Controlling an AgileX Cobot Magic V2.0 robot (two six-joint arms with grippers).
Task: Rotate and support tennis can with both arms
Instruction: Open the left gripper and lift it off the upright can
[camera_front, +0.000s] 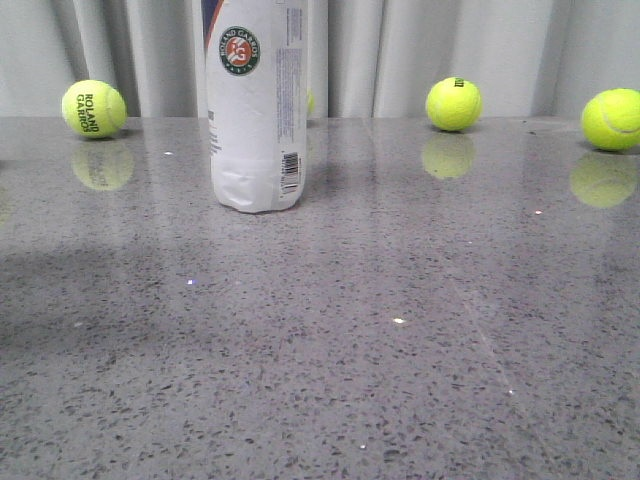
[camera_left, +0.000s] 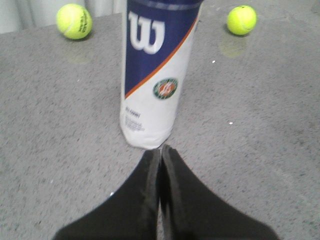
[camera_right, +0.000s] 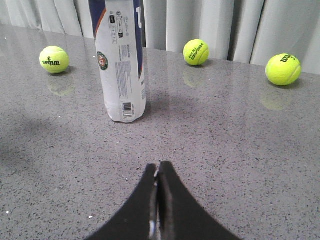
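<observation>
The left tool (camera_left: 161, 150) is seen with its two black fingers pressed together, nothing held between them, and its tip is held well above the worktop, only appearing in line with the foot of the tennis can (camera_left: 155, 75) and not touching it. The can lies straight ahead of this tool, at twelve o'clock, and stands upright on the grey worktop (camera_left: 260, 125), so its long axis runs vertically. The right tool (camera_right: 158, 167) is likewise closed on nothing, but the can (camera_right: 121, 60) is found well apart from it, ahead and off toward eleven o'clock. The left arm is therefore judged the nearer of the two. In the front view the can (camera_front: 255, 100) is seen left of centre, toward the back of the worktop (camera_front: 400, 350), its top cut off by the frame; neither tool appears there. Yellow tennis balls (camera_front: 94, 108) are scattered behind and to either side, clear of the can. A tilt would likely be started from the left.
</observation>
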